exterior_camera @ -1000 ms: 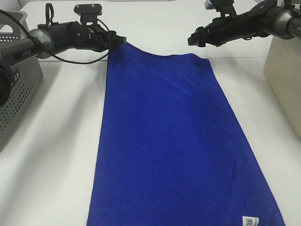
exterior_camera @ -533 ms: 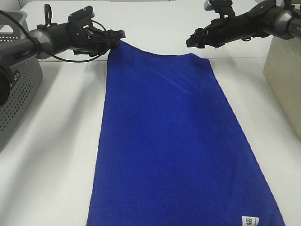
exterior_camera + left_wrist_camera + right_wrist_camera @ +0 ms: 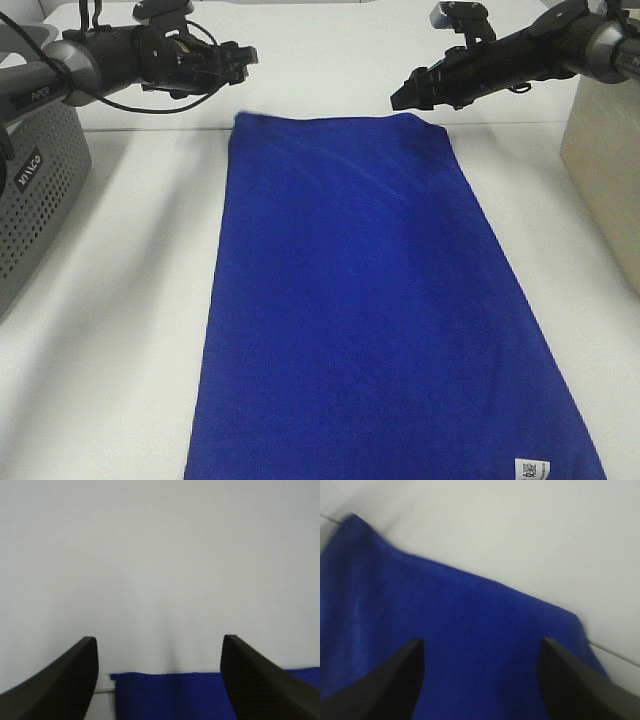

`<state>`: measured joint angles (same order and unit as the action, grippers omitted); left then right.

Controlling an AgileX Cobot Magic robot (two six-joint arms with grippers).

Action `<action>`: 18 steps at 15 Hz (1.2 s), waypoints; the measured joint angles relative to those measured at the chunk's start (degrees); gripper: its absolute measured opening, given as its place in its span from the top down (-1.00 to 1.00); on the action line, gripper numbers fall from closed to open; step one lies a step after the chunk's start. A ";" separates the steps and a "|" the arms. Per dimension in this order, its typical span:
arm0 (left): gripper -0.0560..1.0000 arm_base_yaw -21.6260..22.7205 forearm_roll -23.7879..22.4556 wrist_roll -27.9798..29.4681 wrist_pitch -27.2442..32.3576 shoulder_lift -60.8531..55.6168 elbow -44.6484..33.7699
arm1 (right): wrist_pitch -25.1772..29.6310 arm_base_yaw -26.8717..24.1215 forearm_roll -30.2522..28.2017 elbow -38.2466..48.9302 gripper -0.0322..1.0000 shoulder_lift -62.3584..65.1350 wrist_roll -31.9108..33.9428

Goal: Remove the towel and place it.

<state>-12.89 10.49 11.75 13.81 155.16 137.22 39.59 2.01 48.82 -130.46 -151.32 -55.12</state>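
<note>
The royal-blue towel [image 3: 370, 300] lies flat on the white table, spread from the far middle to the near edge, with a small white label [image 3: 531, 470] at its near right corner. My left gripper [image 3: 245, 55] hovers open above and behind the towel's far left corner, holding nothing. Between its dark fingers [image 3: 65, 680] the left wrist view shows the towel's far edge [image 3: 200, 695]. My right gripper [image 3: 398, 98] is open just above the far right corner, and the towel [image 3: 450, 640] fills the gap between its fingers [image 3: 570, 680] in the right wrist view.
A grey perforated basket [image 3: 35, 190] stands at the left edge of the table. A beige box [image 3: 605, 160] stands at the right edge. White table [image 3: 120, 300] shows on both sides of the towel.
My left gripper has let go of the far left corner, opened and risen back. That corner has dropped flat onto the table. The right gripper has shifted slightly lower and left.
</note>
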 joint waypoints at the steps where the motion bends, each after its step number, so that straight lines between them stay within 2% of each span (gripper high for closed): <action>1: -0.33 0.00 1.78 0.29 0.34 -0.06 0.00 | 1.55 0.00 -0.06 0.00 -0.32 0.00 0.00; 2: -0.33 0.00 3.55 1.32 1.43 -0.06 0.00 | 2.92 0.00 -0.23 0.00 -0.32 0.00 0.00; 4: -0.33 0.00 4.18 2.41 2.06 0.00 0.00 | 4.53 0.00 -2.29 0.00 -0.32 0.63 0.29; 6: -0.33 0.00 2.75 1.38 2.75 -0.57 0.00 | 5.73 0.00 -5.10 0.00 -0.32 2.58 0.92; 7: -0.33 0.00 1.72 -0.11 4.93 -1.43 0.00 | 6.59 0.00 -6.36 0.00 -0.32 4.18 2.06; 12: -0.33 0.00 -2.41 -4.81 21.72 -10.08 0.00 | 11.80 0.00 -13.29 0.00 -0.32 13.92 11.00; 14: -0.34 0.00 -3.15 -5.39 31.28 -13.92 0.00 | 16.84 0.00 -17.30 -0.06 -0.32 18.16 17.07; 15: -0.34 0.00 -3.95 -5.50 40.51 -17.59 0.00 | 23.15 0.00 -23.66 -0.06 -0.32 22.57 24.87; 17: -0.34 0.00 -4.93 -5.50 47.67 -20.86 0.06 | 28.76 0.00 -31.05 -0.06 -0.32 27.27 34.21; 18: -0.34 0.00 -6.25 -5.50 50.42 -22.06 0.06 | 29.51 0.00 -34.32 -0.06 -0.32 29.45 37.53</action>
<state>-12.89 4.24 6.25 64.23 133.10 137.28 69.10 2.01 14.50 -130.52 -121.87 -17.59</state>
